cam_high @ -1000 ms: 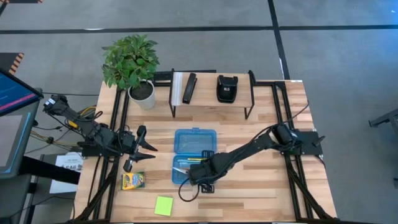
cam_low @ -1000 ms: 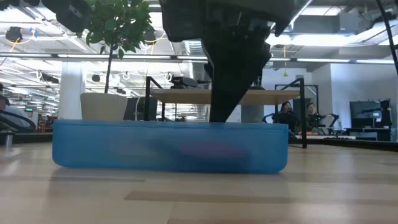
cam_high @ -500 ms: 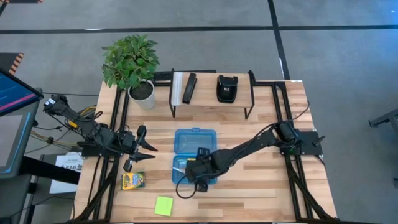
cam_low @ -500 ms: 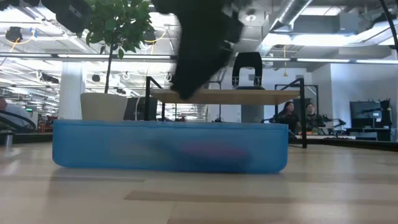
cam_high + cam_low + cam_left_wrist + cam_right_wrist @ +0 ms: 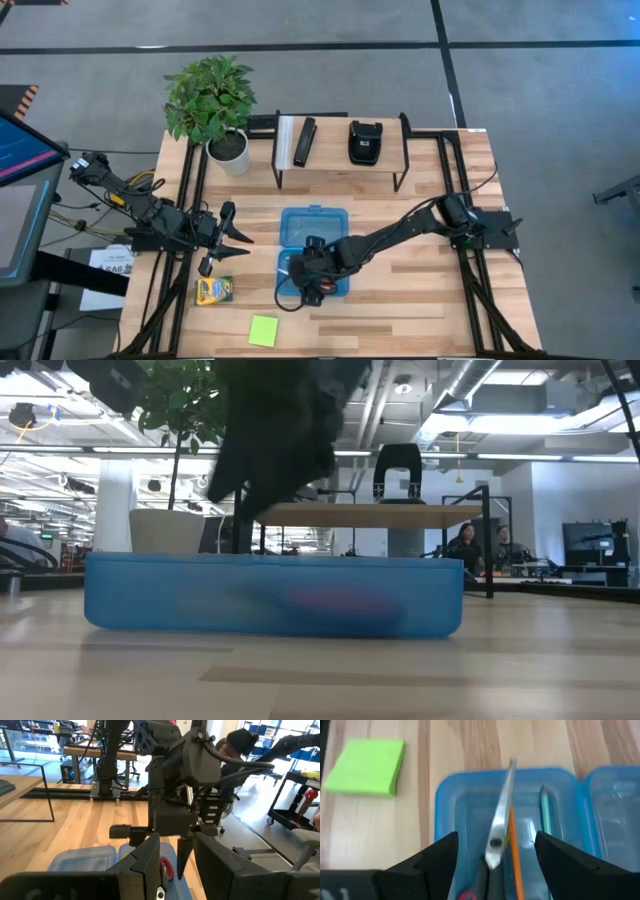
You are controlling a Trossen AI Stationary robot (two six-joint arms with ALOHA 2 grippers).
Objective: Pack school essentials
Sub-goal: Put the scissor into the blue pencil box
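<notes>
Right gripper (image 5: 492,870): positioned over the near half of the open blue case (image 5: 313,250), fingers spread apart and holding nothing. Contents of that half: scissors (image 5: 496,837), orange pencil (image 5: 514,850), light-blue pen (image 5: 545,815). Outside the case: sticky-note pad (image 5: 264,330) and crayon box (image 5: 213,291) on the table (image 5: 420,300) near its front-left; left gripper (image 5: 243,238) parked left of the case, fingers parted, empty.
</notes>
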